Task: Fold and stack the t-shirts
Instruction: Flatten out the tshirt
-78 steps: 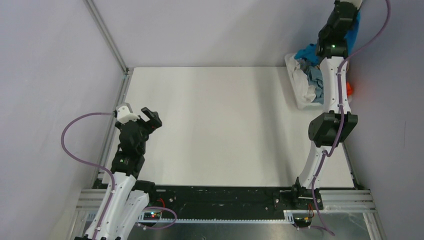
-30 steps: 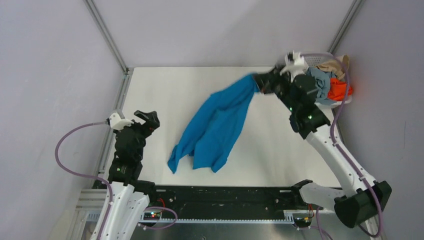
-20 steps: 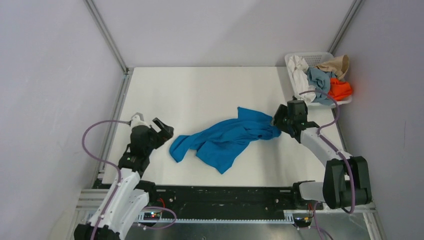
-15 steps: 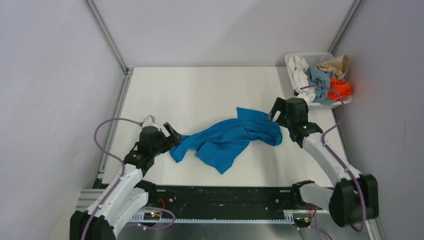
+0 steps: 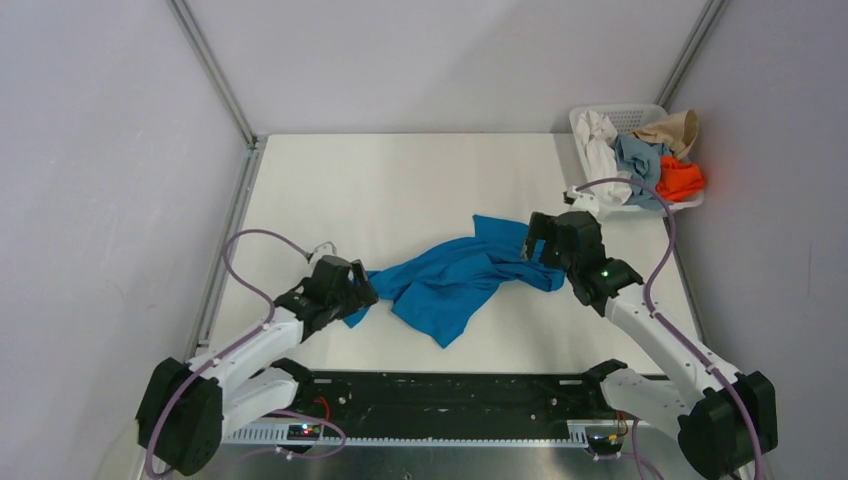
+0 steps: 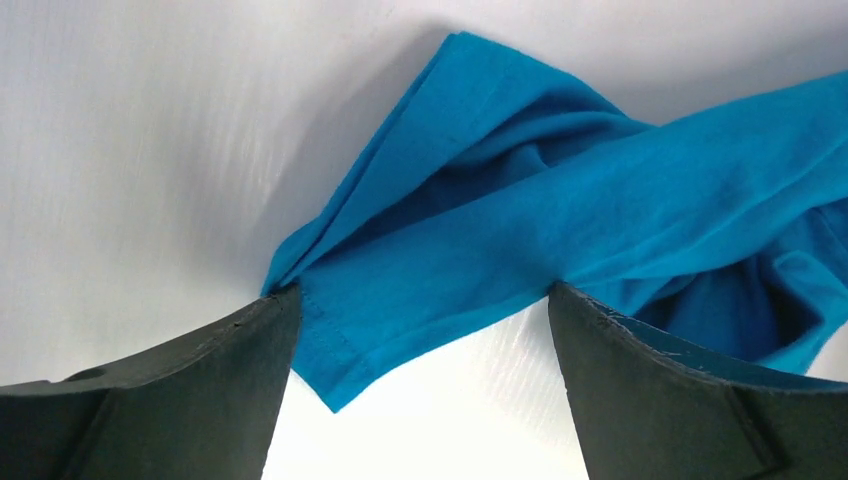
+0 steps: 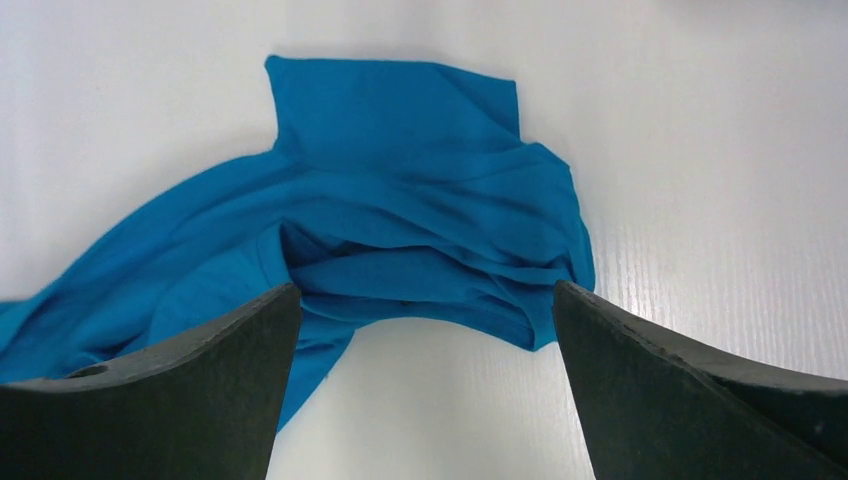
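A vivid blue t-shirt (image 5: 450, 280) lies crumpled in a long heap across the middle of the table. My left gripper (image 5: 362, 290) is low at its left end and stands open. In the left wrist view a hemmed corner of the shirt (image 6: 560, 210) lies between the spread fingers of the left gripper (image 6: 420, 300). My right gripper (image 5: 538, 245) hovers open over the shirt's right end. The right wrist view shows bunched folds of the shirt (image 7: 400, 200) just ahead of the right gripper (image 7: 425, 295). Neither gripper holds anything.
A white lattice basket (image 5: 640, 110) stands at the table's far right corner. It holds a white shirt (image 5: 600, 150), a grey-blue shirt (image 5: 635, 160), a tan shirt (image 5: 672, 128) and an orange shirt (image 5: 680, 178). Purple-grey walls close in the table.
My right gripper brought the blue shirt from the basket down onto the table, let it go and opened. The left arm reached right and low to the shirt's left end.
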